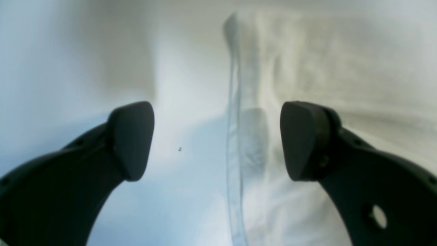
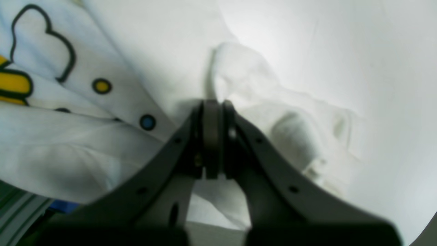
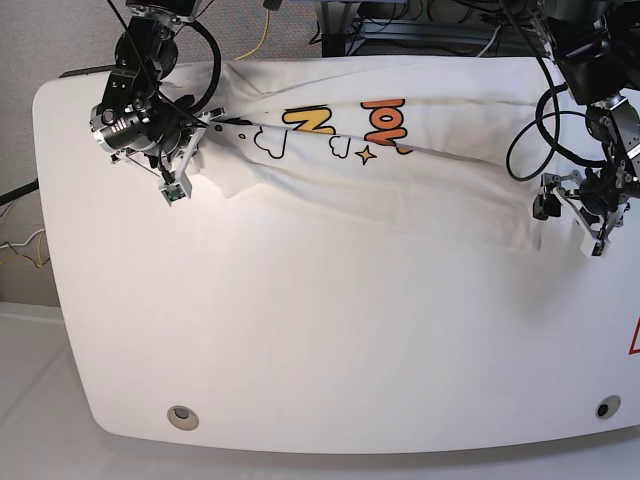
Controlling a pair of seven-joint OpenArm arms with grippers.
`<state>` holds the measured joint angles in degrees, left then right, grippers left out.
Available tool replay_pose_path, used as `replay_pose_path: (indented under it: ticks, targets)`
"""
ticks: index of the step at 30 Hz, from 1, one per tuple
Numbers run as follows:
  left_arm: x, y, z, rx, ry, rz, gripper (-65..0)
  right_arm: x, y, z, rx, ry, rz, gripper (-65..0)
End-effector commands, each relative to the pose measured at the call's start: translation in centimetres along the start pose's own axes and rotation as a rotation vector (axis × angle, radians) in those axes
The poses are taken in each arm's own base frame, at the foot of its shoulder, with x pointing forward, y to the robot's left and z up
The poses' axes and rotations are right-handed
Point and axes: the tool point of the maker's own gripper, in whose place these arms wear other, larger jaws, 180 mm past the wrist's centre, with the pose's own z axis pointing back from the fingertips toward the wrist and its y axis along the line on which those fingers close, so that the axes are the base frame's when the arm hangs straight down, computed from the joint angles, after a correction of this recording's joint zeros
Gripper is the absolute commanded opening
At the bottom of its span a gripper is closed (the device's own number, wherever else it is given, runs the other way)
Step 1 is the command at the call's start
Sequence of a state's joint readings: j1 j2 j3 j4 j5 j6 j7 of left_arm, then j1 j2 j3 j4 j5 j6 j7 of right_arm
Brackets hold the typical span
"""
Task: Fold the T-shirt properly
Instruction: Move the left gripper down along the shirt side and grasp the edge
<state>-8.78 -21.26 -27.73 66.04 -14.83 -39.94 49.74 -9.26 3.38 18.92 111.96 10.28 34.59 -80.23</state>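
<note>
Left gripper [image 1: 217, 141] spread over the hem; right gripper [image 2: 212, 136] pinches the T-shirt [image 3: 400, 170], stretched sideways; print shows only in right-wrist and base views

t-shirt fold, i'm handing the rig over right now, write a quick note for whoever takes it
Left hand: open, empty, over the T-shirt's hem edge at the base view's right end.
Right hand: shut on a bunch of the T-shirt near the print, at the base view's left end.
T-shirt: stretched in a long band across the far side of the table, print up, partly folded over lengthwise.
Done: the first lengthwise fold looks started.
Left: probably regrip the right end, then finish and square the folds.
</note>
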Motion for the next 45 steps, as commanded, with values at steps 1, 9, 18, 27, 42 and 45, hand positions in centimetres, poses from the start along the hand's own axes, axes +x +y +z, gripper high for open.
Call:
replay_pose_path:
  ticks: [1, 9, 18, 27, 42, 45]
  targets:
    - [2.1, 1.1, 0.4, 0.006, -0.053, 0.014, -9.9, 1.1, -0.5, 0.5, -0.016, -0.033, 0.012, -65.0]
    - [1.5, 0.9, -0.6, -0.019, -0.026, 0.051, -9.9, 1.2, -0.5, 0.6, -0.017, -0.036, 0.012, -65.0]
    - [0.7, -1.1, -1.9, -0.066, -0.012, 0.072, -9.7, 1.2, -0.5, 0.6, -0.017, -0.036, 0.012, -65.0]
    - [0.3, -4.3, -3.5, -0.126, 0.012, 0.050, -9.9, 1.2, -0.5, 0.6, -0.017, -0.036, 0.012, -65.0]
    - [-0.1, -5.9, -4.1, -0.157, 0.024, 0.045, -10.8, 1.2, -0.6, 0.6, -0.020, -0.034, 0.012, -65.0]
    - [-0.2, -5.9, -4.1, -0.156, 0.025, 0.045, -15.0, 1.2, -0.6, 0.6, -0.020, -0.034, 0.012, -65.0]
